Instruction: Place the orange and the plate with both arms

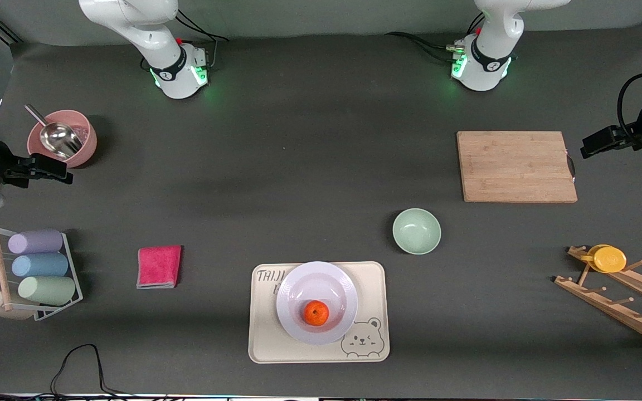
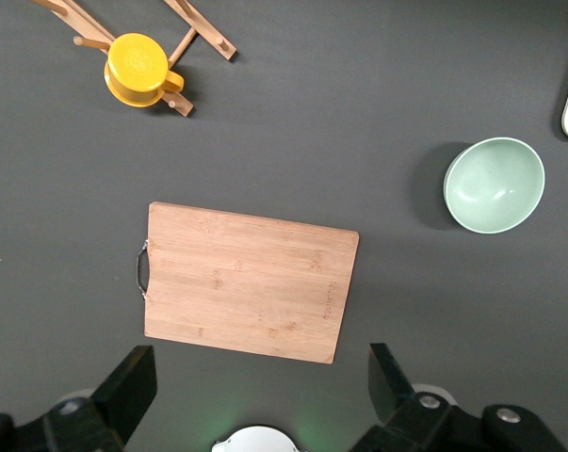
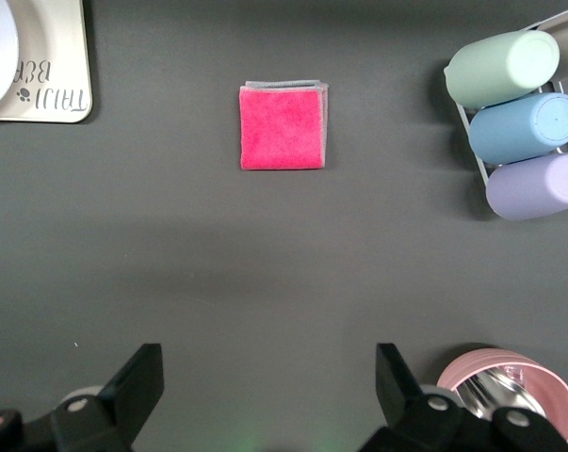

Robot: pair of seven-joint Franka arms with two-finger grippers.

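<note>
— Inspecting your table now: where do the task's things lie?

— You have the orange (image 1: 316, 312) resting in the plate (image 1: 316, 285), toward the plate's nearer edge. The plate sits on the beige bear tray (image 1: 265, 340), which lies near the front camera, between the pink cloth (image 1: 159, 266) and the pale green bowl (image 1: 416, 230).

— And your grippers?

— Your left gripper (image 2: 260, 400) hangs released, fingers (image 2: 125, 391) spread wide, holding nothing, over the bamboo cutting board's (image 2: 246, 282) edge at the left arm's end. Your right gripper (image 3: 265, 395) is likewise spread and empty, over bare mat beside the pink bowl (image 3: 547, 377) holding a metal scoop (image 1: 56, 136). Both arms wait, well apart from the tray.
</note>
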